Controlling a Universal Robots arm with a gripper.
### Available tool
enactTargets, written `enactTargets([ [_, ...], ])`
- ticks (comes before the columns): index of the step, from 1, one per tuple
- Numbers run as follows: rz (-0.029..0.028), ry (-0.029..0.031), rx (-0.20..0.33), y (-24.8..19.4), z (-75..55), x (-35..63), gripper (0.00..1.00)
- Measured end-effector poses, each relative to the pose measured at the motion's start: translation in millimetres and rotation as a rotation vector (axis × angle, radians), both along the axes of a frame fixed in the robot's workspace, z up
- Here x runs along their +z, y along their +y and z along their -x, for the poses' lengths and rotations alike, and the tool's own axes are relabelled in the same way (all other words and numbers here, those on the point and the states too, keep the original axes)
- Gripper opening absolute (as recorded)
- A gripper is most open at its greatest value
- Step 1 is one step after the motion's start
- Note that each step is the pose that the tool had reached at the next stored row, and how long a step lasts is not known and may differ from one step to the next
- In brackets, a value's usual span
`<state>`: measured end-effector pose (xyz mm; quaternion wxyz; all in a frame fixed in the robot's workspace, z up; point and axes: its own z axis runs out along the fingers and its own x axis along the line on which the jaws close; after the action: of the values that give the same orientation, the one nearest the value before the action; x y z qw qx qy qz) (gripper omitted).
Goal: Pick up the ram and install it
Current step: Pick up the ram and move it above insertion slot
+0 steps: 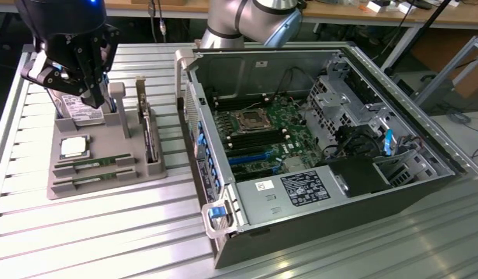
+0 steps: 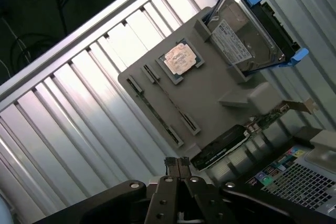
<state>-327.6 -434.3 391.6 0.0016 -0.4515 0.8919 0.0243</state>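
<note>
Two green ram sticks lie side by side in the front slots of a grey holder tray at the exterior view's left. In the wrist view the ram appears as thin strips along the tray. My gripper hangs above the back of the tray, over the hard drive, well above the ram. Its black fingers are pressed together with nothing between them.
The tray also holds a square silver processor, a hard drive in a blue bracket and an upright expansion card. An open computer case with its motherboard lies at the exterior view's right on the ribbed metal table.
</note>
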Motion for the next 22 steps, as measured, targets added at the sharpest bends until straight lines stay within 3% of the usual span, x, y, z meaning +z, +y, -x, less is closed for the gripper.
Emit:
enactTargets([
  [22,0.0000,0.0000,0.214,0.0,0.0,0.0,0.10],
])
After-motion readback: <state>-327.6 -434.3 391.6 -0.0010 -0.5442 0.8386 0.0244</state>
